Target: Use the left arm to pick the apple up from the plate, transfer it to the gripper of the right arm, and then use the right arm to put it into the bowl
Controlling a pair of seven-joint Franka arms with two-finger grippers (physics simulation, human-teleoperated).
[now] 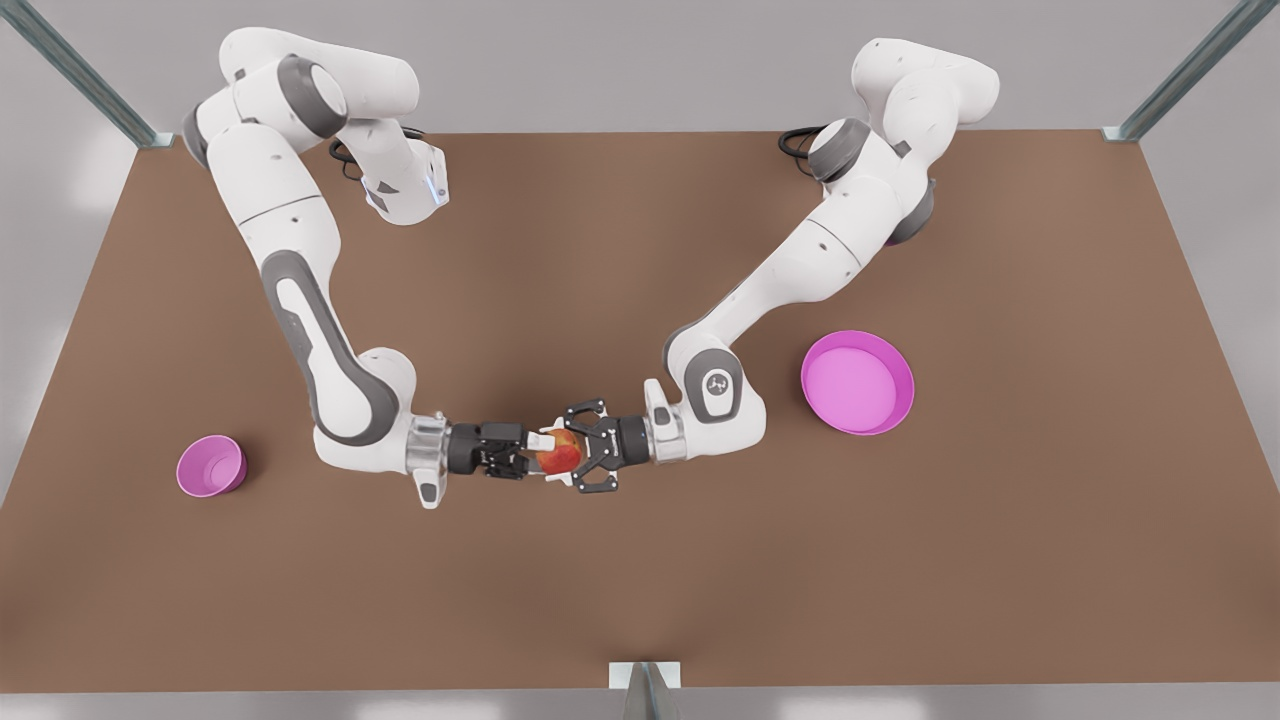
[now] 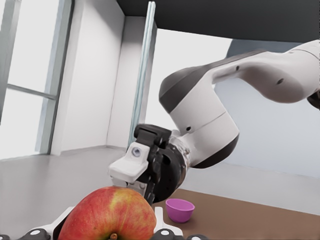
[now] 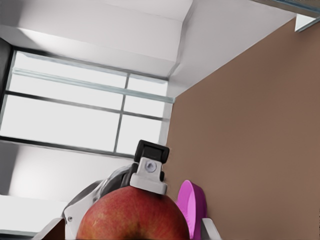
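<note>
Front view, its left to its right. Bowl (image 1: 210, 466) sits alone near the table's (image 1: 640, 600) left edge, with bare brown board all round it.

Right arm (image 1: 300, 310) reaches in low. Right gripper (image 1: 535, 455) is at the table's middle, its fingers (image 3: 50, 231) spread wide on either side of the apple (image 1: 560, 456) with a gap showing.

Apple is held off the board between the two claws, well apart from both dishes.

Left gripper (image 1: 562, 458) meets it head-on, pads (image 2: 159, 216) pressed to the fruit's sides, gripping it. Left arm (image 1: 800, 270) slants back toward the far edge.

Plate (image 1: 860, 428) lies just beyond that arm's elbow, with open board out to the right edge. The near strip of table is bare.
</note>
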